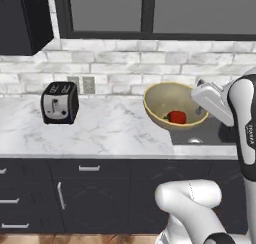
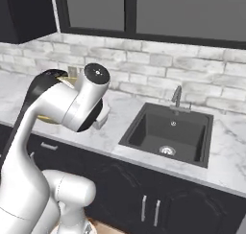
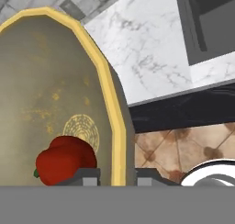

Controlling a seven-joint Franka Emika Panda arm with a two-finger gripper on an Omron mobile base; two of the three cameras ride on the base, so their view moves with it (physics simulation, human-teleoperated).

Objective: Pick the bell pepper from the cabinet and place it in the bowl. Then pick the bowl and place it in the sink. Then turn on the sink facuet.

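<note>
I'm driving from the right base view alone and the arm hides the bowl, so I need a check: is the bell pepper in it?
Observer: Yes. In the left base view the bell pepper lies inside the bowl, low against its wall.
Operator: Do the jaws have the bowl?
Observer: The hand view shows them closed over its yellow rim, one inside and one outside.
Operator: Is it level?
Observer: No. It is tilted, its opening turned toward the left base camera, just left of the sink.
</note>
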